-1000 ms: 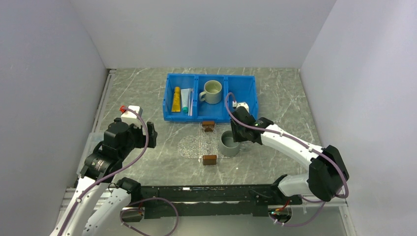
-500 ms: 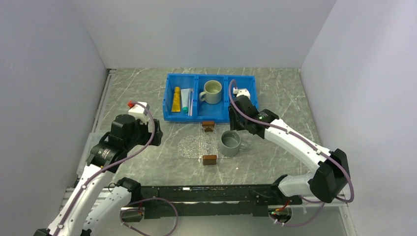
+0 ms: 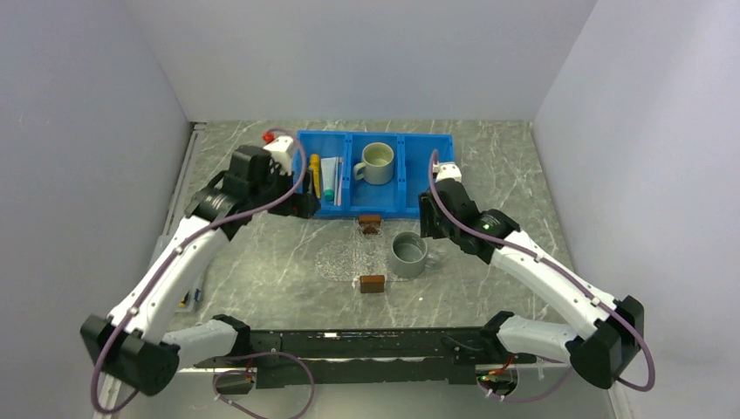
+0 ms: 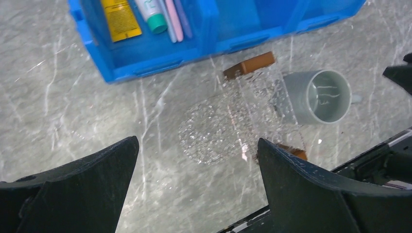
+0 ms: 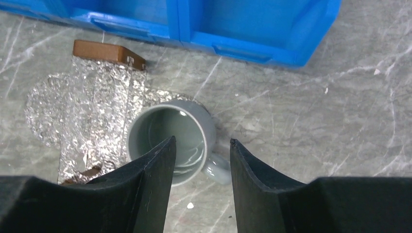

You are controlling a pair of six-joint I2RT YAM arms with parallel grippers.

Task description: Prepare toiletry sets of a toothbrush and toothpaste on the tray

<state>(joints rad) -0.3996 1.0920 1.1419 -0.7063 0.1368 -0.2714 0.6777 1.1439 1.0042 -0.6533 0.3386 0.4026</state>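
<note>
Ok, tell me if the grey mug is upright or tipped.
Upright. The grey mug stands on its base, round mouth facing up, handle out sideways.

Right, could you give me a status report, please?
Left fingers open, right fingers open above the grey mug. Toothpaste tubes and toothbrushes in the blue bin; tray without sets. Mug crowds the tray's edge.

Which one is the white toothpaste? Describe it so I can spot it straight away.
Start at the blue three-compartment bin at the back of the table and look in its left compartment. The white toothpaste lies there between the yellow-orange tube and the thin pale toothbrushes. Only it has a teal-green cap, at the end nearer the arms.
</note>
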